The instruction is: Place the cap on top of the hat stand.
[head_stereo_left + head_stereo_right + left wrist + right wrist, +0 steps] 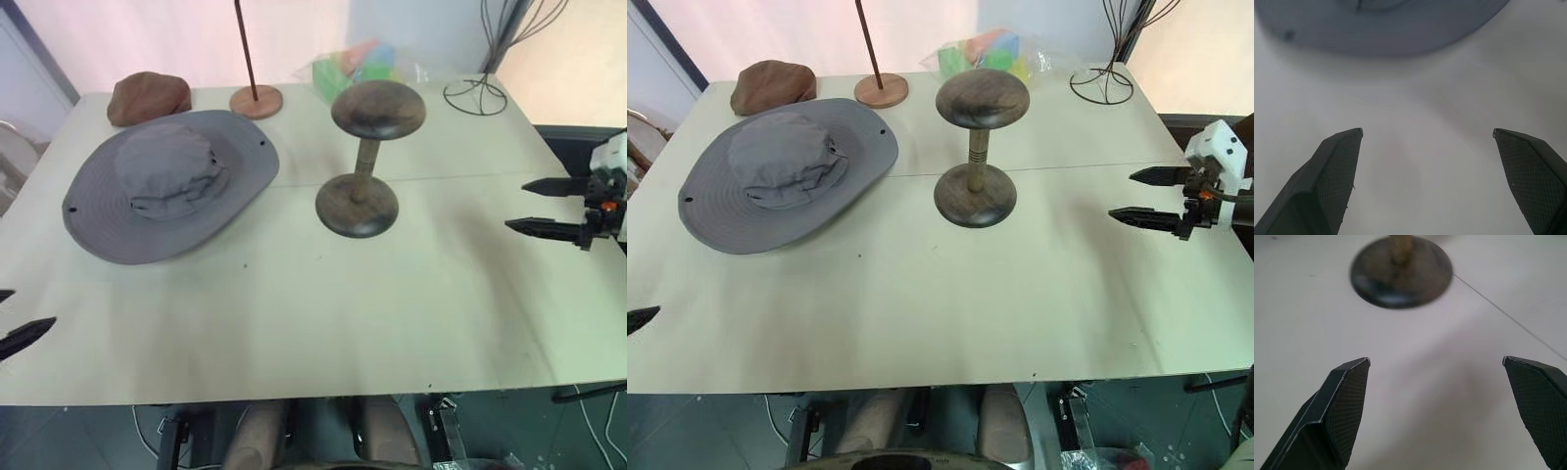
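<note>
No writing is legible anywhere. The pale tabletop point(294, 323) carries the cap point(167, 181) toward its far-left corner and the hat stand point(364, 162) mid-back. The left gripper point(1427, 132) and right gripper point(534, 206) have their jaws released, empty.

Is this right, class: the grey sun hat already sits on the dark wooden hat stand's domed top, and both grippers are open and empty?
Not quite. The grey sun hat lies flat on the table, beside the hat stand, whose domed top is bare, as the left eye view shows. The rest holds: the left gripper and right gripper are open and empty.
</note>
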{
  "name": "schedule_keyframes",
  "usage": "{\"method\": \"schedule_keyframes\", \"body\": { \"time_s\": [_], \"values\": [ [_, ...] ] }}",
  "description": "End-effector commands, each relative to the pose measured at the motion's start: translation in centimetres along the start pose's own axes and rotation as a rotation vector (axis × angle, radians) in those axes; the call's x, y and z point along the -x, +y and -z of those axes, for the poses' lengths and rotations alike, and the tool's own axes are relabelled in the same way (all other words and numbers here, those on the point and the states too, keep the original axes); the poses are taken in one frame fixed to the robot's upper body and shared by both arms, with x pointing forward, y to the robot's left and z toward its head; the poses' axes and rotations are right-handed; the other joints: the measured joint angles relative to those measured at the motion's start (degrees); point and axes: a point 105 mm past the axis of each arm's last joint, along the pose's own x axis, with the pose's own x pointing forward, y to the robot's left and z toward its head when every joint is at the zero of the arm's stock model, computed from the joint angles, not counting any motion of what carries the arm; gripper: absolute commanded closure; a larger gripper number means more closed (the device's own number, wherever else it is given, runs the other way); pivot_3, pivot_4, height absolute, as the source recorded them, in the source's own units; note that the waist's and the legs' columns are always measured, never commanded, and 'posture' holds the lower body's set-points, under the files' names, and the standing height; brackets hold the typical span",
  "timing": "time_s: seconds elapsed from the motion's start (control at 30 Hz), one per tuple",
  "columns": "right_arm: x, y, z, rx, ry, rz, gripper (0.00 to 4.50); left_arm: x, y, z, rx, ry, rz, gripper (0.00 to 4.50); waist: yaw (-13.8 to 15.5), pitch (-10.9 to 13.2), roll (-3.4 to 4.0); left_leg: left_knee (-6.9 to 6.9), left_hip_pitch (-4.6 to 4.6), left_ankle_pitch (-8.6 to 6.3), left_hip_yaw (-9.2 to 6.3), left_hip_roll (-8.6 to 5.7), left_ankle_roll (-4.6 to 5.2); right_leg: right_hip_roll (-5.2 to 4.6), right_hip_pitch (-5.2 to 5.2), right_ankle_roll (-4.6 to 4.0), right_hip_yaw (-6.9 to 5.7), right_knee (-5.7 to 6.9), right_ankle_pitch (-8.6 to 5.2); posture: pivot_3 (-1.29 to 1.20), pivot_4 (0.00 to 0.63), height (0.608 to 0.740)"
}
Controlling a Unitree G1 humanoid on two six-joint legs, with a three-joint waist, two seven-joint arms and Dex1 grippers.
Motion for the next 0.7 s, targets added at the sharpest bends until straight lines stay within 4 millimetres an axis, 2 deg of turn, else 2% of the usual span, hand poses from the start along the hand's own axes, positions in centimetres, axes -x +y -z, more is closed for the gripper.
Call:
{"method": "schedule_keyframes", "body": {
  "time_s": [0.03,0.13,0.27,0.33,0.47,0.7],
  "values": [
    [-0.2,3.1,-3.7,0.05,-0.089,-0.136,0.06,-1.4,-1.3,-3.2,-0.243,0.009,0.089,0.0,0.1,0.0,-0.01,0.01,0.0,0.0,0.02,0.01,0.0,0.01,0.0,0.0,0.0,-0.01,0.01,0.0,0.15,0.74],
    [-0.8,6.9,-5.8,0.043,-0.144,-0.272,0.06,-3.6,-2.8,-4.6,-0.454,0.028,0.151,0.0,0.7,0.0,0.0,-0.01,0.0,0.01,0.06,0.02,0.01,0.01,-0.01,0.02,0.05,-0.03,0.02,0.0,0.15,0.74],
    [-1.7,10.6,-6.6,0.055,-0.157,-0.35,0.06,-6.3,-3.3,-4.6,-0.75,0.037,0.159,0.0,1.3,0.0,-0.02,-0.03,-0.02,-0.04,0.25,0.08,0.07,0.04,-0.06,0.03,0.15,-0.11,0.03,0.0,0.15,0.74],
    [-1.9,11.7,-6.8,0.057,-0.16,-0.366,0.06,-7.5,-3.5,-4.7,-0.786,0.012,0.16,0.0,1.6,0.0,-0.07,-0.02,-0.02,-0.04,0.25,0.09,0.08,0.05,-0.05,0.05,0.14,-0.13,0.04,0.0,0.15,0.74],
    [-2.1,12.4,-7.1,0.052,-0.167,-0.351,0.06,-9.6,-4.5,-3.7,-0.886,0.013,0.207,0.0,1.6,0.0,-0.11,0.04,-0.06,-0.05,0.27,0.04,0.09,0.03,-0.01,0.27,0.17,-0.22,0.19,0.0,0.15,0.74],
    [-1.9,12.5,-8.1,0.062,-0.185,-0.314,0.06,-14.3,-4.8,-2.7,-0.973,-0.037,0.086,0.0,1.6,0.0,-0.27,0.11,-0.04,-0.03,0.3,0.05,0.12,0.08,0.02,0.41,0.19,-0.19,0.35,0.0,0.15,0.74]
  ]
}}
